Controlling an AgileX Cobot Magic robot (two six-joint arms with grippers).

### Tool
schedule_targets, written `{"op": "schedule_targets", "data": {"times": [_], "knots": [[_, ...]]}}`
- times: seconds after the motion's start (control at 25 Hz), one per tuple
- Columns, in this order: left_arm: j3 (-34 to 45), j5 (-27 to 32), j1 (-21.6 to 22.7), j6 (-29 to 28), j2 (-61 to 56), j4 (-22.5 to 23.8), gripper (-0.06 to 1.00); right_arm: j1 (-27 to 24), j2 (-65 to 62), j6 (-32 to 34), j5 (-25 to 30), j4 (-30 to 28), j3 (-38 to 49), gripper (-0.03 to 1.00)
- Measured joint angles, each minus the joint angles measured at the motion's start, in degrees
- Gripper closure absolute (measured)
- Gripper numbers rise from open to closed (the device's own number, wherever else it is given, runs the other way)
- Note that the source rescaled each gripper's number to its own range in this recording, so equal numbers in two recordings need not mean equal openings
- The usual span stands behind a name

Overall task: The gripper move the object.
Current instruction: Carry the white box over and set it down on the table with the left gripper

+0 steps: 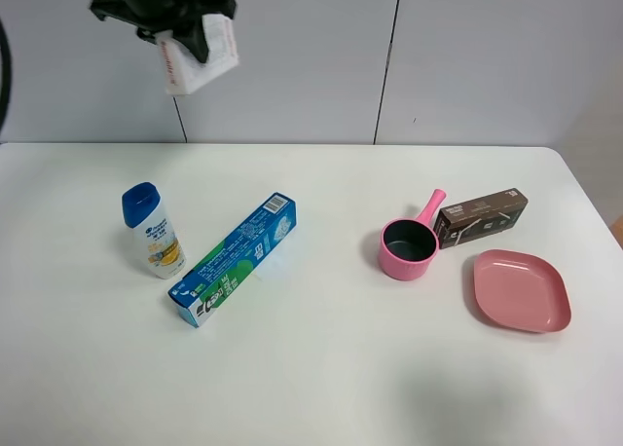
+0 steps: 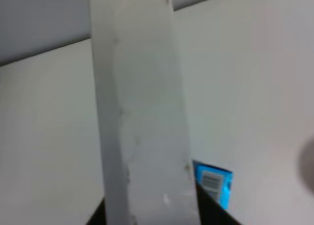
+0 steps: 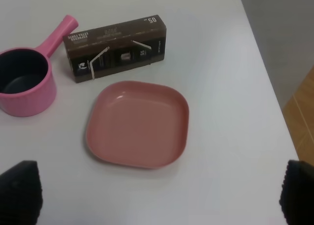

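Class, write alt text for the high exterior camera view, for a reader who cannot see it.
The left gripper holds a small white carton high above the table, far left. Below sit a shampoo bottle, blue toothpaste box, pink saucepan, brown box and pink plate.

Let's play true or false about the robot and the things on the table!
The left gripper holds the white carton up in the air. True.
The pink pot sits on the pink plate. False: it stands on the table, beside the plate.
The toothpaste box is blue. True.
The bottle has a red cap. False: its cap is blue.
The right gripper grips the brown box. False: it is open, and the box lies on the table.
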Motion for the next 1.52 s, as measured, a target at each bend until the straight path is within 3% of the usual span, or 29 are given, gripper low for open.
{"op": "schedule_targets", "data": {"times": [0.16,0.32,0.56,0.96,1.52], "knots": [[5.1,0.1,8.0,0.2,-5.1,0.0,0.93,0.0,0.0,0.0,0.0,0.0,0.0,-0.03],[15.8,-1.2,15.4,0.5,-11.8,0.4,0.93,0.0,0.0,0.0,0.0,0.0,0.0,-0.03],[38.3,-14.2,22.2,0.6,-23.6,0.0,0.93,0.0,0.0,0.0,0.0,0.0,0.0,-0.03],[70.2,-36.1,22.2,-1.5,-31.8,-5.0,0.93,0.0,0.0,0.0,0.0,0.0,0.0,-0.03],[89.9,-57.5,16.1,-2.0,-32.6,-5.6,0.93,0.0,0.0,0.0,0.0,0.0,0.0,-0.03]]}}
